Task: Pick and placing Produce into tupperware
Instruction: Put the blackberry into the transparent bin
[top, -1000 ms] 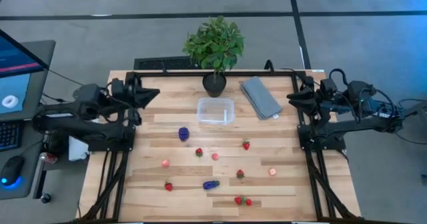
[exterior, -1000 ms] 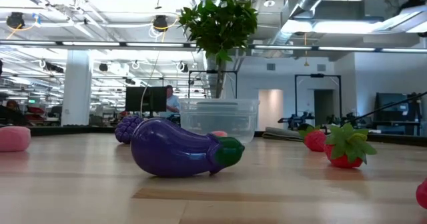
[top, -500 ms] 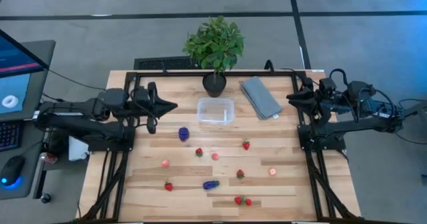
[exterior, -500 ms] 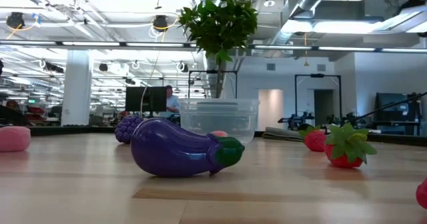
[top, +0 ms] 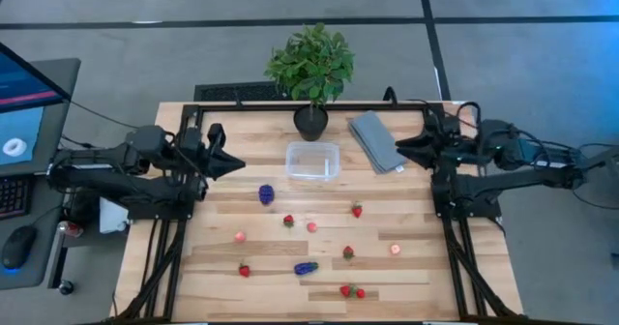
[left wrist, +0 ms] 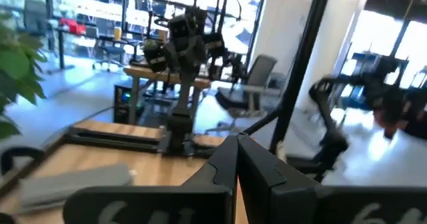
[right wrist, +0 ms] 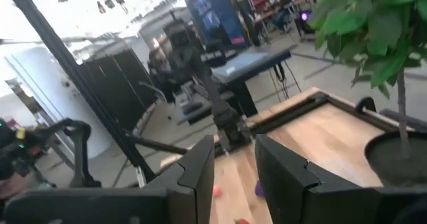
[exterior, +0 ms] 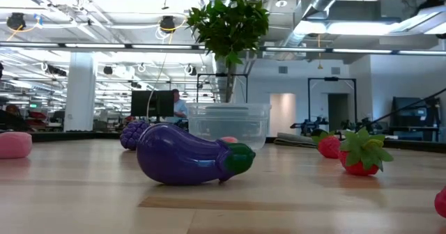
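Overhead, the left gripper (top: 238, 162) hangs above the left part of the tabletop (top: 406, 267), pointing toward the middle, jaws closed and carrying nothing. Opposite, the right gripper (top: 398, 149) sits above the right edge of the folded grey cloth (top: 376, 140), pointing inward, jaws partly open and likewise empty; the wrist view shows a narrow slit between its fingers (right wrist: 203, 167). Between the two grippers stands the tupperware (top: 312, 161), a clear tub with nothing visible inside, just in front of the potted plant (top: 310, 69) at the back edge and left of the cloth. All produce lies loose on the tabletop, none in the tub: a purple grape bunch (top: 266, 194) near the tub's front-left corner, strawberries (top: 357, 210) scattered across the middle and front, pinkish round pieces (top: 240, 236) among them, and one elongated purple piece (top: 306, 267) toward the front. From table height that purple piece (exterior: 188, 155) reads as a toy eggplant with a green cap, lying on its side in front of the tub (exterior: 228, 124); a strawberry (exterior: 363, 154) stands to its right. A monitor (top: 24, 98) sits off the table's left side.
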